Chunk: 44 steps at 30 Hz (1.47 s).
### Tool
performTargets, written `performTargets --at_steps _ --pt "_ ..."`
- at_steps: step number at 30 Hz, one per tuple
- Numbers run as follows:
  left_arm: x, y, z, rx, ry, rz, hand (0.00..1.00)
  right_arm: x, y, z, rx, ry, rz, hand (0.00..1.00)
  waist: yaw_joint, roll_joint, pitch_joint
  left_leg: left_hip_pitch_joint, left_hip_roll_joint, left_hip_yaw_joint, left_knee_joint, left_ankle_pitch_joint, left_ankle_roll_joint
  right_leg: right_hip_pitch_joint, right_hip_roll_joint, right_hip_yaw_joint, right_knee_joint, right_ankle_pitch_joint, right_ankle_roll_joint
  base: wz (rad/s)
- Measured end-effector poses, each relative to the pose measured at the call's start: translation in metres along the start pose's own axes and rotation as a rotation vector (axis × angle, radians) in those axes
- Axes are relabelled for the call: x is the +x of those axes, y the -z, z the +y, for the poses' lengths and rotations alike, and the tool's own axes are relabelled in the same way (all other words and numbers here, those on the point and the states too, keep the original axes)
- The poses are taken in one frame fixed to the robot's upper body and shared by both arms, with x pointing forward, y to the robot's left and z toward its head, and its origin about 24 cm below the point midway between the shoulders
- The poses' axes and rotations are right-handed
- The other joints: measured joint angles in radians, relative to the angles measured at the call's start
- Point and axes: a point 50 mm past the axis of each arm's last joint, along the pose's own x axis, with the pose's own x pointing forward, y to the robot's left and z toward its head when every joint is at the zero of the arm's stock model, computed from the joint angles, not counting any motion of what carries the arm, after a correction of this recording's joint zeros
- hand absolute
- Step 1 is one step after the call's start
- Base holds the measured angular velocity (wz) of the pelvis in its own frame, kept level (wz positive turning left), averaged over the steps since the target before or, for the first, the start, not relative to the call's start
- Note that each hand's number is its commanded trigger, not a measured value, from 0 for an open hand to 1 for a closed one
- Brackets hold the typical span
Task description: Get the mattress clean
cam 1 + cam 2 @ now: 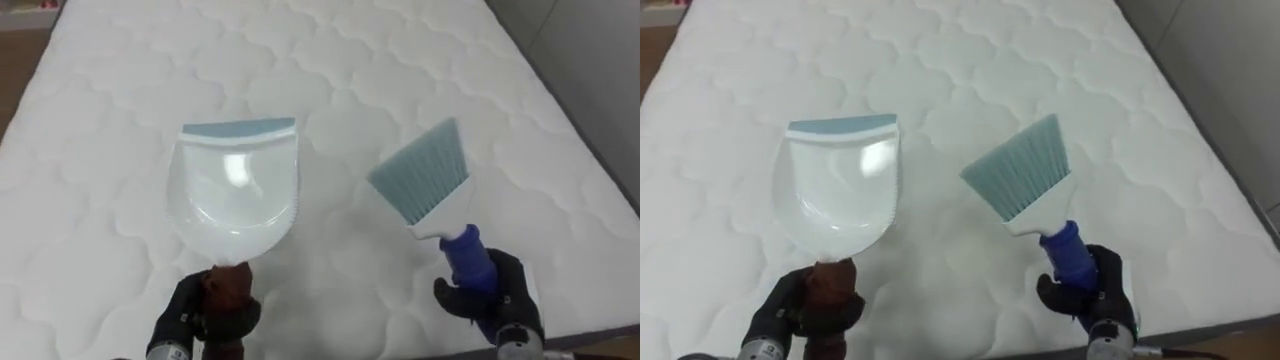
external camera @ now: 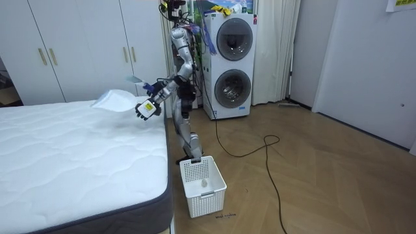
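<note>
Bed (image 1: 90, 130), white and quilted, lies beneath and ahead of both hands. Left hand (image 1: 205, 315) is curled tight round the brown handle of a white dustpan (image 1: 235, 195), whose blue lip points away from it (the pan is held up off the bed). Right hand (image 1: 495, 295), well apart to its right, is clenched on the blue handle of a brush (image 1: 425, 175), with the bristles fanned up and away from it.

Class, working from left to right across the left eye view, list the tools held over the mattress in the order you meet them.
The dustpan, held in the left hand → the brush, held in the right hand.
</note>
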Motion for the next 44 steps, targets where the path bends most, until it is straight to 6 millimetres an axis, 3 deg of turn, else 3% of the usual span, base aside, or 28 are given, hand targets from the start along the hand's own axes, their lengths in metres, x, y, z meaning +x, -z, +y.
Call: performTargets --at_steps 4,8,14,19,22,24,28,34,37,40,44 --pt "0.0 0.0 0.007 -0.025 -0.063 0.002 0.0 -0.001 0.006 0.0 -0.014 -0.002 0.039 0.0 -0.001 -0.002 0.0007 0.001 -0.001 -0.006 0.0 0.0 0.0 0.005 -0.001 -0.01 -0.026 0.005 -0.007 -0.11" --pt "0.003 -0.013 0.015 -0.056 -0.146 -0.051 0.0 0.0 0.008 -0.003 0.013 0.013 0.057 0.0 -0.002 -0.007 0.001 0.008 0.009 -0.006 -0.006 0.0 0.0 0.03 0.005 -0.018 -0.067 0.02 -0.011 0.02" --pt "0.0 -0.001 0.03 -0.072 -0.299 -0.019 0.0 0.002 0.016 -0.017 0.038 0.087 0.096 0.0 -0.001 -0.013 -0.0021 0.045 0.019 -0.007 -0.026 0.0 0.0 0.078 0.018 -0.016 -0.103 0.031 -0.016 0.01" --pt "-0.017 0.045 0.058 -0.11 -0.513 0.174 0.0 -0.009 0.056 -0.039 0.046 0.203 0.27 0.0 0.006 -0.021 -0.0089 0.078 0.024 -0.015 -0.037 0.0 -0.001 0.114 0.023 -0.022 -0.118 0.032 -0.018 0.01" --pt "-0.031 0.065 0.071 -0.158 -0.646 0.263 0.0 -0.022 0.083 -0.052 0.07 0.276 0.402 0.0 0.011 -0.021 -0.0092 0.093 0.025 -0.016 -0.045 0.0 -0.001 0.125 0.024 -0.03 -0.13 0.032 -0.017 0.02" --pt "-0.038 0.075 0.079 -0.163 -0.715 0.306 0.0 -0.031 0.095 -0.057 0.07 0.299 0.458 0.0 0.029 -0.02 -0.0089 0.095 0.025 -0.015 -0.053 0.0 -0.001 0.122 0.025 -0.033 -0.124 0.032 -0.018 0.0" --pt "-0.059 0.099 0.093 -0.201 -0.848 0.421 0.0 -0.043 0.117 -0.066 0.048 0.338 0.579 0.0 0.031 -0.014 -0.0098 0.106 0.023 -0.013 -0.056 -0.001 -0.003 0.126 0.026 -0.029 -0.114 0.032 -0.017 -0.03" --pt "-0.097 0.149 0.08 -0.174 -0.765 0.693 0.0 -0.062 0.138 -0.065 0.036 0.234 0.706 0.0 0.031 -0.015 -0.0075 0.12 0.025 -0.016 -0.072 -0.007 -0.009 0.141 0.033 -0.026 -0.115 0.032 -0.019 -0.04" --pt "-0.107 0.162 0.072 -0.203 -0.668 0.775 0.0 -0.067 0.146 -0.06 0.024 0.13 0.755 0.0 0.028 -0.019 -0.0068 0.118 0.025 -0.019 -0.066 -0.007 -0.009 0.139 0.033 -0.029 -0.118 0.033 -0.021 -0.01" --pt "-0.109 0.168 0.065 -0.233 -0.581 0.811 0.0 -0.068 0.149 -0.055 0.022 0.041 0.783 0.0 0.023 -0.019 -0.0063 0.117 0.025 -0.022 -0.065 -0.007 -0.009 0.139 0.032 -0.031 -0.119 0.033 -0.021 0.02" --pt "-0.097 0.163 0.058 -0.274 -0.487 0.796 0.0 -0.07 0.15 -0.046 0.041 -0.088 0.8 0.0 0.026 -0.018 -0.0061 0.108 0.025 -0.03 -0.066 -0.007 -0.009 0.137 0.029 -0.042 -0.123 0.033 -0.021 0.05"
